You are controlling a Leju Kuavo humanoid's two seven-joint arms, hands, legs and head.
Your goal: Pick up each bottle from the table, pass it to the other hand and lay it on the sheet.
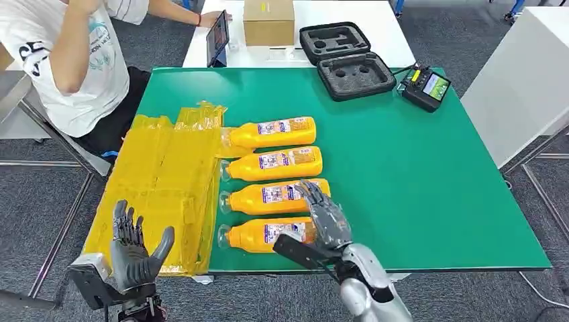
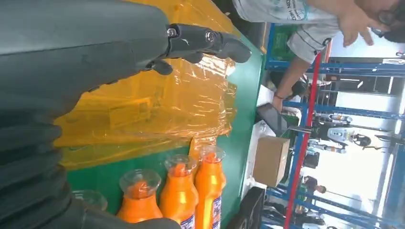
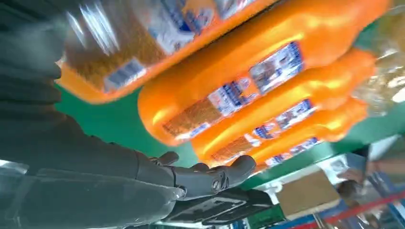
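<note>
Green mat (image 1: 416, 174) covers the work table, grey carpet around it; a person (image 1: 74, 60) sits at the far left corner, a cardboard box (image 1: 268, 21) and an open black case (image 1: 345, 59) on the white table beyond.

Head view: four orange bottles (image 1: 275, 164) lie side by side, caps toward the yellow sheet (image 1: 161, 181), which lies flat at the mat's left part. Right hand (image 1: 322, 225) hangs over the nearest bottle (image 1: 258, 235), fingers reaching past it over the next bottle's base end; whether it touches yet, cannot tell. It holds nothing. Left hand (image 1: 137, 251) waits palm-up near the sheet's near edge, fingers apart, empty.

Left wrist view: dark fingers (image 2: 210, 40) extended over the crinkled sheet, bottle caps lined up just beyond its edge.

Right wrist view: blurred bottle bodies close ahead, fingers (image 3: 215, 176) straight and apart from them, not wrapped.

Judgement: the step in hand is the first pick. Best to close around the nearest bottle's mid-body, clear of its neighbour, which lies just beside it. The round body may roll; grip squarely, then lift straight before carrying it toward the left hand.
</note>
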